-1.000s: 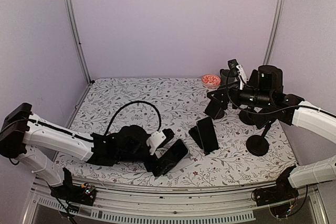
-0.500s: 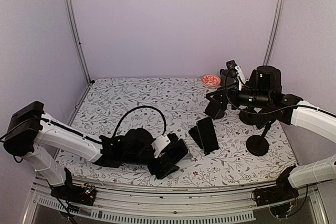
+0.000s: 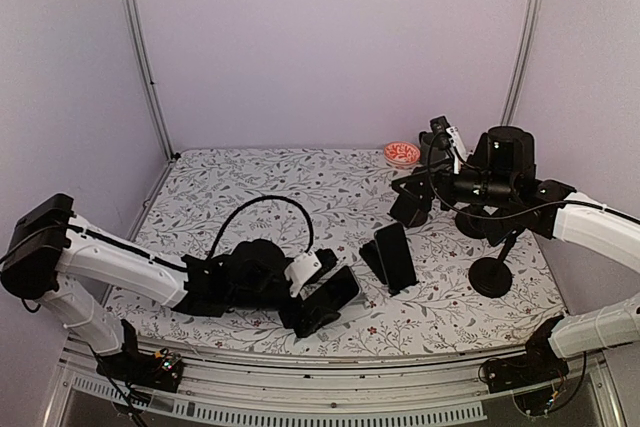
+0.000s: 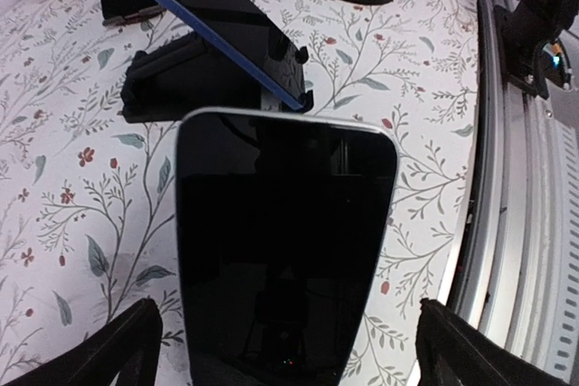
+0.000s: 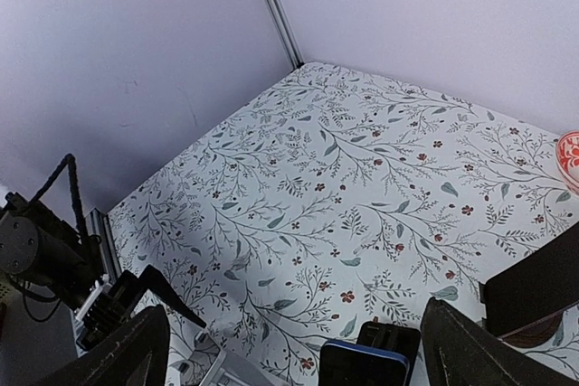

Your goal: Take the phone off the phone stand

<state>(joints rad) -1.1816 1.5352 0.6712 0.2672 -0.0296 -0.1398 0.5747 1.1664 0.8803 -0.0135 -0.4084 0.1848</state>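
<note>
A blue-edged phone leans screen-up on the black phone stand, seen from above at the table's middle front. Its top edge also shows at the bottom of the right wrist view. Just left of the stand, a second, silver-edged phone leans propped up. My left gripper is low over it, open, a finger either side with a gap on both sides. My right gripper hangs open and empty above the back right, well behind the stand.
A red-and-white bowl sits at the back right. A black upright block stands behind the phone stand. A black round-based post is to its right. The metal table rail runs along the front edge.
My left arm reached a little forward and right over the silver-edged phone, then drew slightly back. The phone on the stand and my right arm have stayed put.
</note>
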